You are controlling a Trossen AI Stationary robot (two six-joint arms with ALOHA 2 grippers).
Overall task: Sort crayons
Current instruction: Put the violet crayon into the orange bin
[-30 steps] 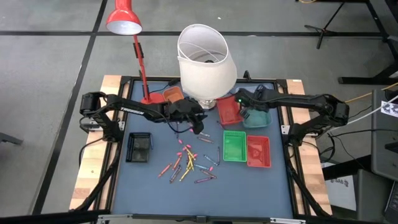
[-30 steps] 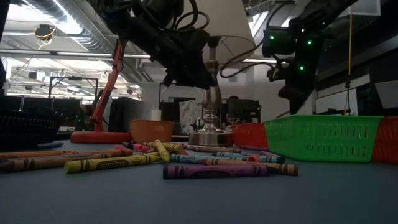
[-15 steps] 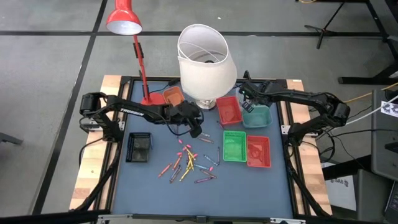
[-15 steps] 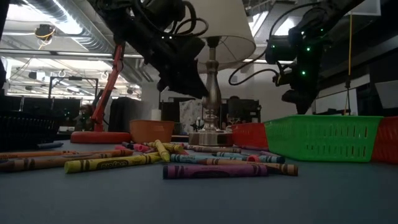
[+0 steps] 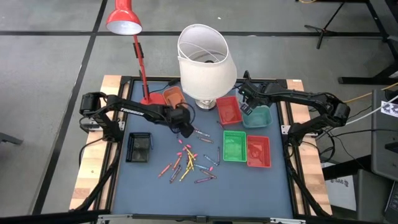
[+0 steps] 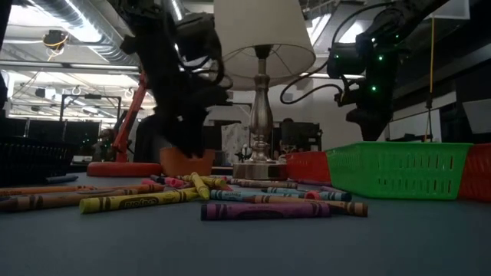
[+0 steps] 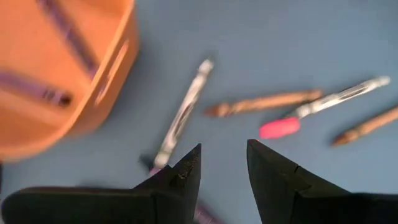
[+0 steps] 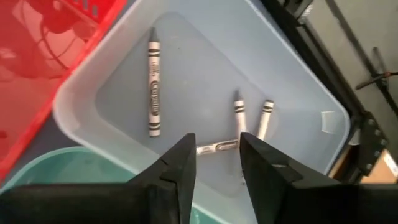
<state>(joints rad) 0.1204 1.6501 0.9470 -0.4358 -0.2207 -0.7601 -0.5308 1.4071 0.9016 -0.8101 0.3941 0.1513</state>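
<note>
Left end effector point(image 5: 186, 131) now nearer crayons point(image 5: 186, 163).

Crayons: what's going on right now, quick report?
Left gripper open over loose crayons. Right gripper open above clear tray, four crayons inside. Nothing blocking.

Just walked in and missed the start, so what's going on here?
Two robot arms are sorting crayons into small trays. The right pincer hangs open over a clear tray holding four grey crayons. The left pincer is open and empty, just above loose crayons near the orange tray.
</note>
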